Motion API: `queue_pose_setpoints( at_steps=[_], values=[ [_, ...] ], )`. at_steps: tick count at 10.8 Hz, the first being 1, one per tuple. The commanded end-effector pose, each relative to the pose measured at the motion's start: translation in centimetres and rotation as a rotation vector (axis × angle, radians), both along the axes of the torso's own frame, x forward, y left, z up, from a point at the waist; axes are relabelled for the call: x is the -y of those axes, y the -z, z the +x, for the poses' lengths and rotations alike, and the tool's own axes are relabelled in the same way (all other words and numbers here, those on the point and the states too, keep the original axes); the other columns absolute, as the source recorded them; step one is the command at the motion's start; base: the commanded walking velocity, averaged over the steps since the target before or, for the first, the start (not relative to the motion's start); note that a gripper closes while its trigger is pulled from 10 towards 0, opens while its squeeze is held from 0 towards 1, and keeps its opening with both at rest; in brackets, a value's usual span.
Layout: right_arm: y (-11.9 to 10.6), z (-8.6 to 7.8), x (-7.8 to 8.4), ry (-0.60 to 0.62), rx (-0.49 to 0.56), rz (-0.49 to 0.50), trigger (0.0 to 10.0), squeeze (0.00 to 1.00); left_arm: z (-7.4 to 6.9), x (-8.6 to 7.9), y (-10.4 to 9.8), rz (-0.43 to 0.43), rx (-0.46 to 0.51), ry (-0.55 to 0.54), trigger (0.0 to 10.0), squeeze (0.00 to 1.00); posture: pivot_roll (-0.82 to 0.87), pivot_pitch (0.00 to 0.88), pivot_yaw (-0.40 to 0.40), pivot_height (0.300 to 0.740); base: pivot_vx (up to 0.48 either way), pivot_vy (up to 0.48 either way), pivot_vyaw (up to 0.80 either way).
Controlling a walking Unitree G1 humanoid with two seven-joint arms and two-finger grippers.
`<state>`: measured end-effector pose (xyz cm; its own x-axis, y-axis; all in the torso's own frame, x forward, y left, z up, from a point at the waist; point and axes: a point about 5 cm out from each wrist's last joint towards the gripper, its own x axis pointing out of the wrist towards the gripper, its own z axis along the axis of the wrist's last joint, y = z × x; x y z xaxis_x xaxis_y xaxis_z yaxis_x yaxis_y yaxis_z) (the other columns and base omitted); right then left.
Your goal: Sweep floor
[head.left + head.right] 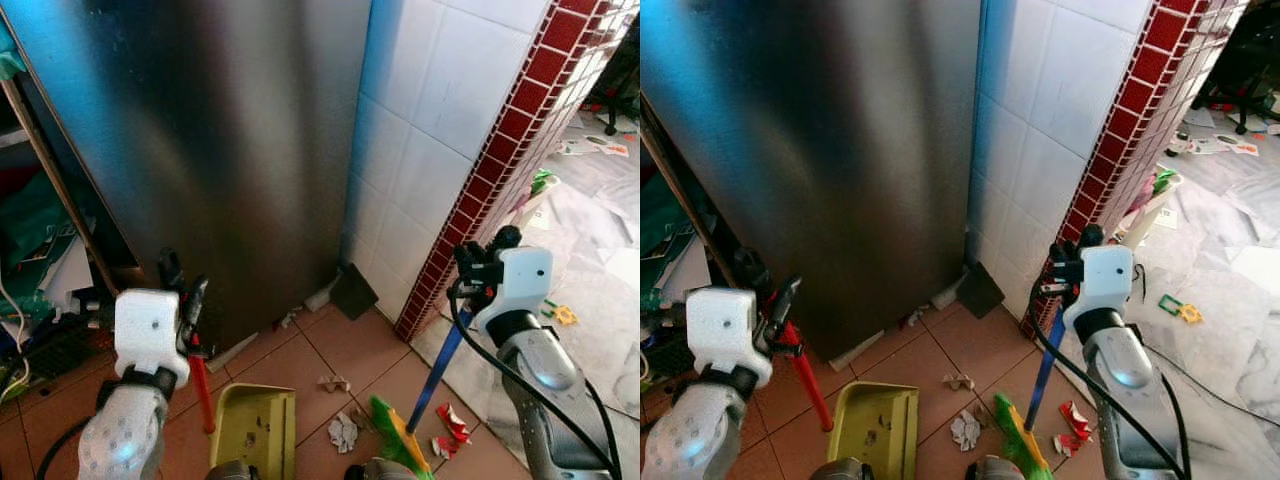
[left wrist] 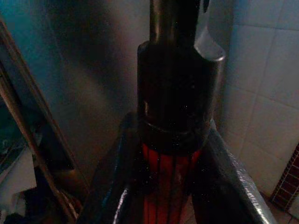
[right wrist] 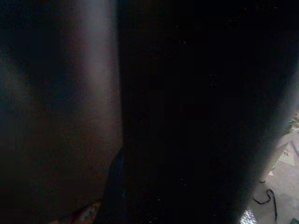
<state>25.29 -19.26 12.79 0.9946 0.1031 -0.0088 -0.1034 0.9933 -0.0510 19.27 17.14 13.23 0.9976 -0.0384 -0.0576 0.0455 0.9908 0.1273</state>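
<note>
The left gripper (image 1: pixel 180 290) has its jaws closed round the red handle (image 1: pixel 203 392) of a yellow-green dustpan (image 1: pixel 254 432), which stands on the tiled floor (image 1: pixel 335 350) below them. The right gripper (image 1: pixel 478 268) holds the blue handle (image 1: pixel 437 372) of a green broom (image 1: pixel 400 440) (its jaws are hidden behind the wrist, though the handle hangs from them). Paper scraps (image 1: pixel 343 430) lie between pan and broom head, both cut off by the frame's lower edge. The right wrist view is almost black.

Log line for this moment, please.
left end effector: holds dustpan handle | right end effector: holds broom handle | paper scraps: on floor
</note>
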Motion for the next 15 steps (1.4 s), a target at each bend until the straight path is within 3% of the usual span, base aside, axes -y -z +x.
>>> queue_pose_setpoints(
  at_steps=[1, 4, 7, 11, 13, 15],
  values=[
    [-0.5, 0.8, 0.2, 0.024, 0.027, 0.006, 10.0, 0.00, 0.7, -0.3, -0.4, 0.044, 0.023, -0.018, 10.0, 0.00, -0.04, 0.010, -0.024, 0.740, 0.000, 0.000, 0.00],
    [-2.3, 3.3, -0.7, 0.044, 0.106, 0.035, 10.0, 0.00, 3.0, -0.7, -0.3, 0.083, 0.070, -0.081, 10.0, 0.00, -0.04, 0.008, -0.034, 0.740, 0.000, 0.000, 0.00],
    [-3.5, 5.2, -2.1, 0.023, 0.151, 0.047, 10.0, 0.00, 5.5, 0.4, 0.2, 0.061, 0.088, -0.071, 10.0, 0.00, -0.02, 0.025, -0.065, 0.740, 0.000, 0.000, 0.00],
    [-3.6, 6.2, -2.3, 0.018, 0.159, -0.003, 10.0, 0.00, 8.3, 1.6, 0.5, 0.023, 0.133, -0.069, 10.0, 0.00, -0.03, 0.008, -0.111, 0.740, 0.000, 0.000, 0.00],
    [-3.3, 6.1, -1.8, 0.052, 0.148, -0.034, 10.0, 0.00, 8.7, 2.5, 0.7, 0.021, 0.127, -0.057, 10.0, 0.00, -0.06, 0.009, -0.113, 0.740, 0.000, 0.000, 0.00],
    [-2.9, 6.1, -1.5, 0.090, 0.127, -0.075, 10.0, 0.00, 9.7, 4.4, 1.7, -0.005, 0.104, -0.023, 10.0, 0.00, -0.10, 0.013, -0.094, 0.740, 0.000, 0.000, 0.00]
  ],
)
